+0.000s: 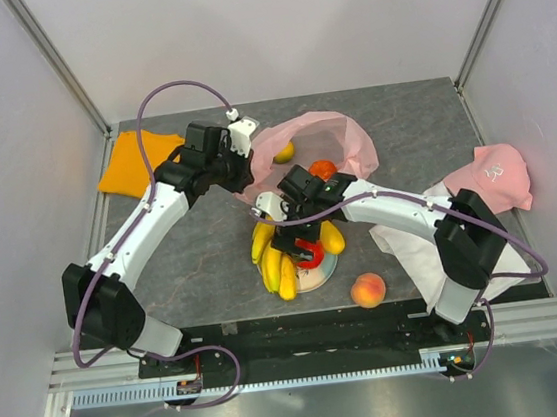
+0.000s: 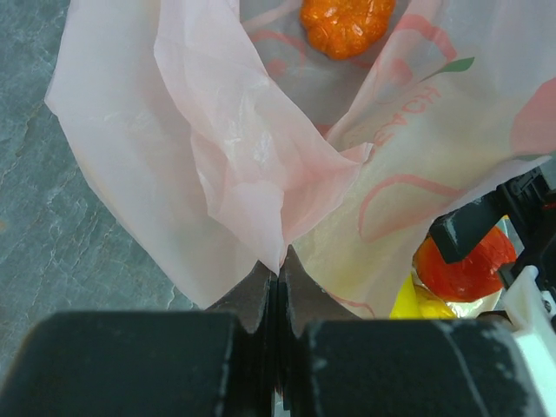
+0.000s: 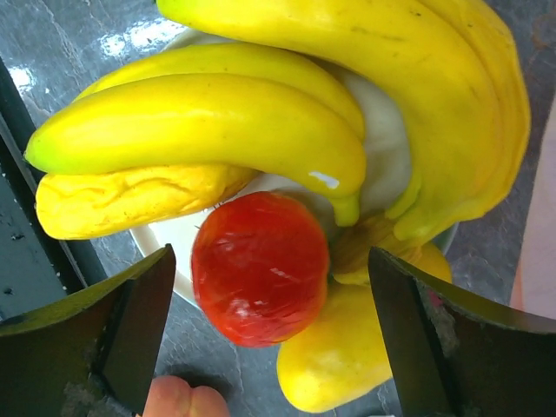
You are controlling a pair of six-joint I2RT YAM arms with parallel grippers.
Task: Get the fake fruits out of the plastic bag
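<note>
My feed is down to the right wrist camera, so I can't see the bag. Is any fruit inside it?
Observer: Yes, an orange fruit lies inside the plastic bag.
Operator: Is the bag held?
Observer: The left gripper is shut on a fold of its film.
Operator: Any fruit off the plate?
Observer: A peach fruit lies alone on the table, right of the plate.
</note>
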